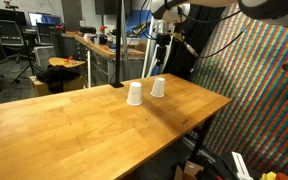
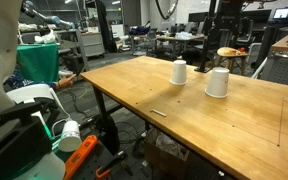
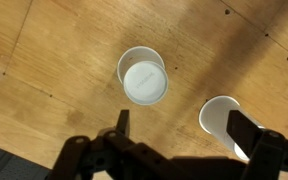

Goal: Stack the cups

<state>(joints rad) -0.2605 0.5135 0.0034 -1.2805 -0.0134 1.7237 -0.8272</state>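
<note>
Open claw above two cups; a clipped rim worries me.
Exterior views: the cups (image 1: 134, 94) (image 2: 217, 82), white and tapered, stand near each other on the table (image 1: 74, 130). Wrist view: my gripper (image 3: 182, 135) is spread wide, empty; one finger (image 3: 242, 130) overlaps a cup, so descending straight could topple it, I judge.

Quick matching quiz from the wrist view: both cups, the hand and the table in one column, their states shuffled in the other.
Things:
1. white tapered cup at centre
2. white tapered cup at right
3. hand
4. light wooden table

States:
A. open, holding nothing
B. bears both cups
C. partly hidden by a finger
D. wholly visible, nothing covers it

Pairs: 1-D, 2-C, 3-A, 4-B
</note>
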